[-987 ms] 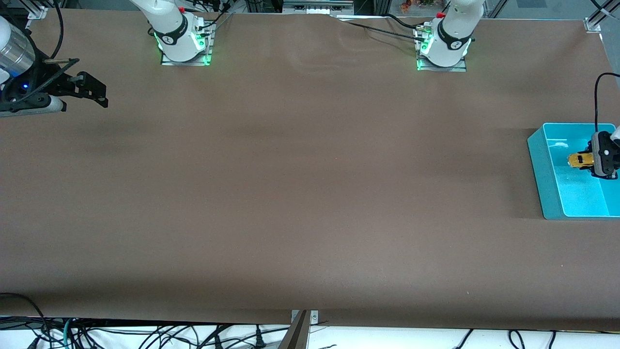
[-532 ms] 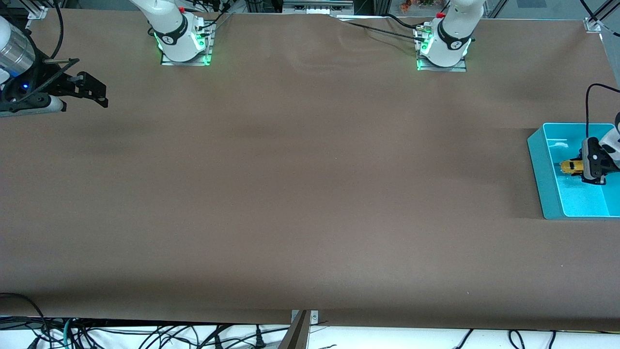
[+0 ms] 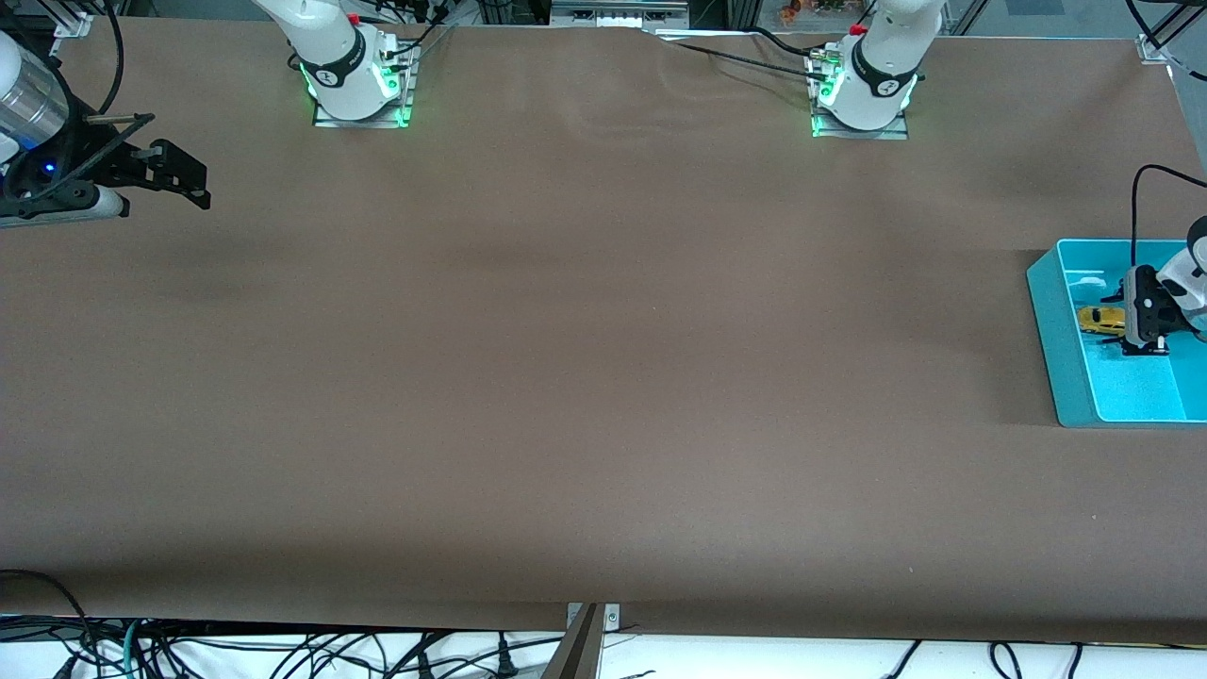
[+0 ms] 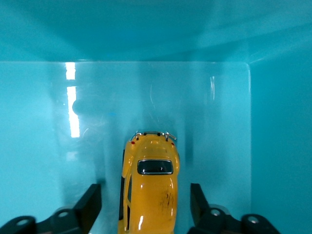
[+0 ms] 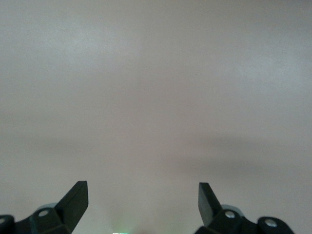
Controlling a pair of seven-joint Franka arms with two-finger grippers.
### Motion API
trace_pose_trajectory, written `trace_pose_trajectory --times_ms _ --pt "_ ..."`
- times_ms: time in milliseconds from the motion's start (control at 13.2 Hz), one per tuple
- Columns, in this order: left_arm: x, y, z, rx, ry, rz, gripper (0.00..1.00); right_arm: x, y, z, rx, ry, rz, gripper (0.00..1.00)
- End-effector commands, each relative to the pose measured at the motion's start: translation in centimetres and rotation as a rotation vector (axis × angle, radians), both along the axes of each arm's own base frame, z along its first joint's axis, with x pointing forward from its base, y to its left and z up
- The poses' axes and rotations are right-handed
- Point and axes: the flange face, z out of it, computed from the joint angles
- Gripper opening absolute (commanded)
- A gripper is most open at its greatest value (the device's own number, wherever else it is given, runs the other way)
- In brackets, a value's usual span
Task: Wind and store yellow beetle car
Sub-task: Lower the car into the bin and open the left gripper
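The yellow beetle car (image 3: 1098, 319) (image 4: 150, 185) lies on the floor of a teal bin (image 3: 1049, 311) (image 4: 146, 29) at the left arm's end of the table. My left gripper (image 3: 1125, 322) (image 4: 146, 197) is down inside the bin and stands open. One finger is on each side of the car, and teal floor shows in both gaps. My right gripper (image 3: 200, 185) (image 5: 143, 195) waits open and holds nothing, over bare table at the right arm's end.
The bin's walls (image 4: 280, 146) close in around the left gripper. Brown table covering (image 3: 603, 377) spreads between the two arms. Cables (image 3: 283, 655) hang off the table edge nearest the front camera.
The left gripper went down into the bin with the car, shifted toward the table's middle, then opened. The car now rests free on the bin floor. The right arm stayed still.
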Motion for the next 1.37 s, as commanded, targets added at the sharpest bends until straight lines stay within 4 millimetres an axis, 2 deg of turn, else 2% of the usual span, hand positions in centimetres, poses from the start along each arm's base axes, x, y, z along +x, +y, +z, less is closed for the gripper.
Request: trace_pose_trajectory --times_ms 0,76,228,380,759,911,1215,1291 --pt "0.6 0.3 1.8 -0.002 -0.022 -0.041 1.00 -0.2 0.0 0.6 0.009 0.004 -0.005 1.00" --pt "0.8 0.3 3.0 0.002 -0.029 -0.037 1.00 -0.2 0.0 0.6 0.009 0.004 -0.005 1.00" --pt "1.1 0.0 7.3 -0.007 -0.058 0.000 1.00 -0.2 0.0 0.6 0.009 0.004 -0.004 1.00" --pt "1.9 -1.7 11.3 -0.008 -0.069 0.011 1.00 -0.2 0.0 0.6 0.009 0.004 -0.004 1.00" --pt "3.1 -4.7 21.2 -0.004 -0.071 0.294 1.00 -0.2 0.0 0.7 0.009 0.001 -0.004 1.00" --pt "4.7 -7.7 24.4 -0.007 -0.019 0.380 1.00 -0.2 -0.1 0.7 0.007 0.000 -0.004 1.00" --pt "6.6 -13.5 28.8 0.012 0.077 0.540 1.00 -0.2 0.1 0.8 0.008 -0.003 -0.002 1.00" --pt "7.2 -15.8 30.0 0.022 0.097 0.566 1.00 -0.2 0.1 0.8 0.009 -0.004 -0.001 1.00"
